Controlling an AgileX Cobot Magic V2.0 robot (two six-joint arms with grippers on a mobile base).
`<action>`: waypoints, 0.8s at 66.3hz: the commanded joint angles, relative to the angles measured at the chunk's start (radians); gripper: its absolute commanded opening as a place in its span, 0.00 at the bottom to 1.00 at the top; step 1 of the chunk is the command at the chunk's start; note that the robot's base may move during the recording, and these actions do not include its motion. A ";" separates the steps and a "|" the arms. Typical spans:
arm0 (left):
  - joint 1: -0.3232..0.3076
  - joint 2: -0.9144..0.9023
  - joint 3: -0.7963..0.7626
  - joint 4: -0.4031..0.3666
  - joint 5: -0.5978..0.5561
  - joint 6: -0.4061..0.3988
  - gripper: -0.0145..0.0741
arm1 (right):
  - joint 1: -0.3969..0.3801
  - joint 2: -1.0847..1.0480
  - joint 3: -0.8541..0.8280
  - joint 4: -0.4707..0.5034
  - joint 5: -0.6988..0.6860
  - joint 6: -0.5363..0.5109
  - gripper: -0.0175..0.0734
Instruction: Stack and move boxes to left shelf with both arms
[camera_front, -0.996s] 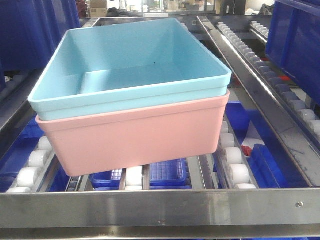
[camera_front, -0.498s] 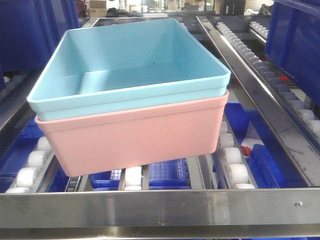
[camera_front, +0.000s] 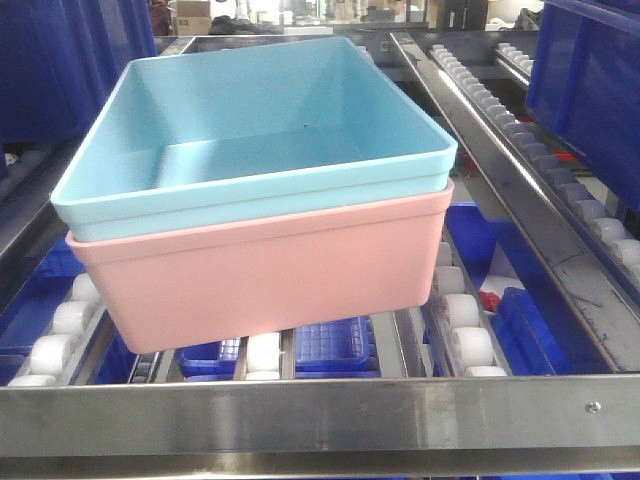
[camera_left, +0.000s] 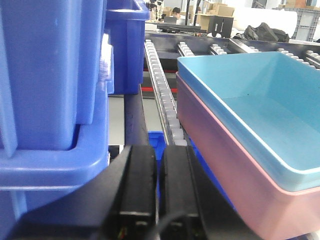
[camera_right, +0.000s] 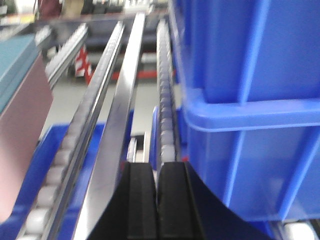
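Observation:
The light blue box (camera_front: 250, 130) sits nested inside the salmon pink box (camera_front: 260, 270), and the stack rests on the white rollers of the steel flow rack (camera_front: 300, 425). In the left wrist view the stack (camera_left: 240, 150) lies to the right of my left gripper (camera_left: 159, 152), which is shut and empty and apart from the pink wall. In the right wrist view my right gripper (camera_right: 158, 167) is shut and empty above a steel rail (camera_right: 120, 125); the pink box's side (camera_right: 20, 140) shows at the far left.
Dark blue crates stand at the rack's right (camera_front: 590, 90) and left (camera_front: 60, 60), close beside each gripper (camera_left: 50, 90) (camera_right: 250, 100). More blue crates lie below the rollers (camera_front: 330, 350). Roller rails (camera_front: 520, 130) run away to the back right.
The view has shifted slightly, so the stacked boxes and rack appear a few pixels further left. The boxes stay put on the rollers.

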 joint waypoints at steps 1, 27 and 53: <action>0.001 -0.016 0.029 -0.009 -0.094 0.000 0.17 | -0.015 -0.066 -0.008 0.000 -0.091 -0.017 0.25; 0.001 -0.014 0.029 -0.009 -0.094 0.000 0.17 | -0.015 -0.136 -0.007 -0.008 -0.020 -0.069 0.25; 0.001 -0.014 0.029 -0.009 -0.094 0.000 0.17 | -0.015 -0.136 -0.007 -0.008 -0.020 -0.069 0.25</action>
